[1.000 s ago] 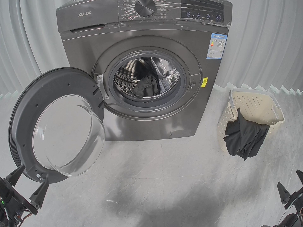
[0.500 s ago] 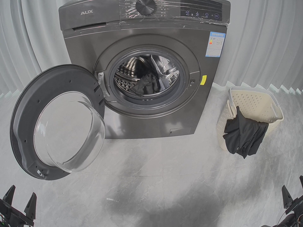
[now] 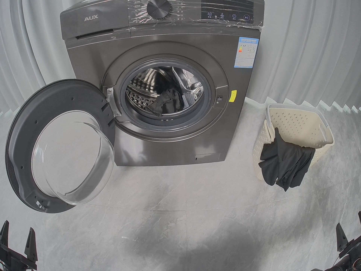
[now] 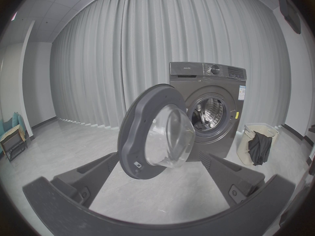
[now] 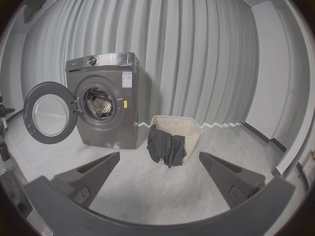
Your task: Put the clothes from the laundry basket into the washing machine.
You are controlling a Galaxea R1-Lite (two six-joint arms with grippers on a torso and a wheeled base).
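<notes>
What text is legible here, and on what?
Brand mark on the washing machine's upper left panel: a logo, brand name left unquoted.
Blue label on its upper right front: too small to read.
Control panel markings: too small.
Yellow sticker on its front: no legible text.

The left jaws have drawn back from the washing machine door's (image 3: 20, 151) lower rim, now well apart

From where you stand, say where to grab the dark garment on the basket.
Pinch the dark garment at the bunched fold draped over the rim of the laundry basket, coming from above; the rest hangs loose outside, so it should lift free.
</notes>
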